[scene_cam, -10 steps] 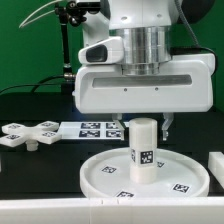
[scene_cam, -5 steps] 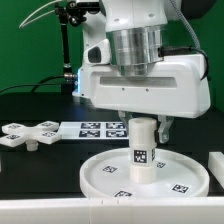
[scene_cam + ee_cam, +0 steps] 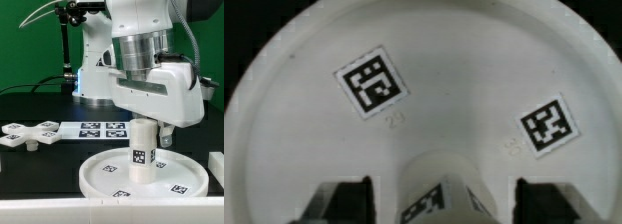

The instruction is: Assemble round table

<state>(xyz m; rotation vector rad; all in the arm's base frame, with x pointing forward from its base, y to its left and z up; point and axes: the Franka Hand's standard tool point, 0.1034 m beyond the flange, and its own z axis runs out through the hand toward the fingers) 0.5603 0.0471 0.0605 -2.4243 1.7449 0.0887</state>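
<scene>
The large rimmed round disc (image 3: 100, 176) lies flat on the black table near the front. The short thick cylinder leg (image 3: 143, 145) stands upright at its middle, with a tag facing the camera. My gripper (image 3: 147, 124) hangs straight over the leg, its body turned at an angle. In the wrist view the leg (image 3: 446, 185) sits between my dark fingers (image 3: 349, 200), with a gap on each side, so the gripper (image 3: 441, 206) is open around the leg. The disc's tagged surface (image 3: 438, 60) fills that view. The cross-shaped base piece (image 3: 28, 133) lies at the exterior view's left.
The marker board (image 3: 100, 128) lies flat behind the disc. A white block (image 3: 216, 165) stands at the exterior view's right edge. A dark post with cables (image 3: 68, 50) rises at the back left, in front of a green wall.
My hand has turned about its vertical axis over the leg, its wide body swinging from square-on to angled. The leg's tag has turned toward the left. The disc and base piece have not moved.
</scene>
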